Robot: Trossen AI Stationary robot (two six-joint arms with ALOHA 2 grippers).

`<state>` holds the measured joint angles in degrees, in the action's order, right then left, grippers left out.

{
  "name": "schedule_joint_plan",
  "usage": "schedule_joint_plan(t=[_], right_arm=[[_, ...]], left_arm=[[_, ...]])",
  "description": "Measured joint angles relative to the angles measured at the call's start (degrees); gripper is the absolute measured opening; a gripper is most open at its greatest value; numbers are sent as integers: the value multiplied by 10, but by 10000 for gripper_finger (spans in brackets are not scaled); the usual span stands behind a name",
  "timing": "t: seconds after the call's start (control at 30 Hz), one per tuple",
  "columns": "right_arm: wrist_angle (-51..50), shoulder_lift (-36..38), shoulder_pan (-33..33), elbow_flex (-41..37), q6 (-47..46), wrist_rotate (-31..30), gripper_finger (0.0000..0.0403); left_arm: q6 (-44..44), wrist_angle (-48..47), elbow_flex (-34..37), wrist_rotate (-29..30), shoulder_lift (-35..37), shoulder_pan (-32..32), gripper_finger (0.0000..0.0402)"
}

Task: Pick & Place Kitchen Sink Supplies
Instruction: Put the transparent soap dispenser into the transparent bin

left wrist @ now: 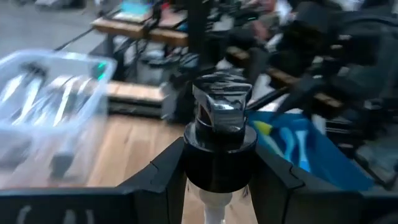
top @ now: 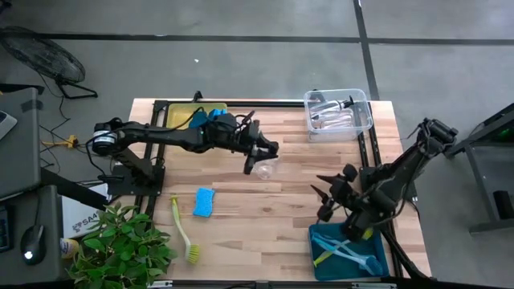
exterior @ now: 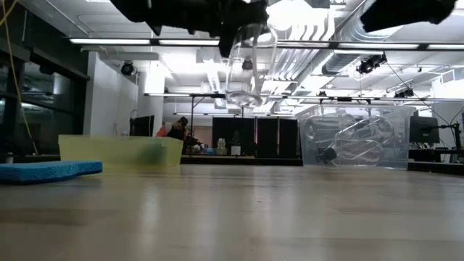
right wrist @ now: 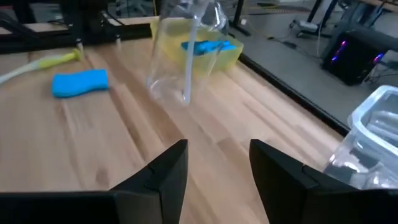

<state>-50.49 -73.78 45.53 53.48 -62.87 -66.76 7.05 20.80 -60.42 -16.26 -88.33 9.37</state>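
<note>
A small clear bottle (top: 264,169) with a black top hangs above the middle of the table, with my left gripper (top: 259,156) shut on it. The low view shows its clear body (exterior: 245,67) well above the tabletop. A blue sponge (top: 204,202) and a yellow-green brush (top: 183,233) lie flat on the table's near left. My right gripper (top: 324,197) stands open at the near right with nothing between its fingers (right wrist: 163,171). It faces the bottle (right wrist: 186,50) from a distance. My left gripper pinches the bottle's black collar (left wrist: 217,163) between its two fingers (left wrist: 163,174), just under the pump head (left wrist: 221,102). The fingers reach in nearly level from the table's left. The clear body hangs below them, about upright and lifted clear of the table.
A yellow bin (top: 178,116) holding a blue sponge stands at the far left. At the far right is a clear bin (top: 363,103) with bottles, and at the near right a teal bin (top: 320,233) with brushes. A green plant (top: 120,249) stands off the near left corner.
</note>
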Motion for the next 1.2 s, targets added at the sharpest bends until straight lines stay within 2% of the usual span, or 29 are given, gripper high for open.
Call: schedule_joint_plan(t=[0.13, 0.27, 0.5, 0.7, 1.2], right_arm=[[64, 0, -32, 0, 84, -7, 167], [151, 0, -60, 0, 183, -8, 183], [263, 0, -120, 0, 321, 107, 245], [309, 0, -162, 0, 399, 125, 288], [377, -2, -252, 0, 529, 277, 305]], left_arm=[[-14, 48, 0, -49, 0, -2, 128], [-17, 55, 0, -54, 0, -2, 128], [-40, 57, 0, -59, 0, -9, 128], [-59, 60, 0, -75, 0, -16, 128], [-88, 61, 0, -74, 0, -15, 128]])
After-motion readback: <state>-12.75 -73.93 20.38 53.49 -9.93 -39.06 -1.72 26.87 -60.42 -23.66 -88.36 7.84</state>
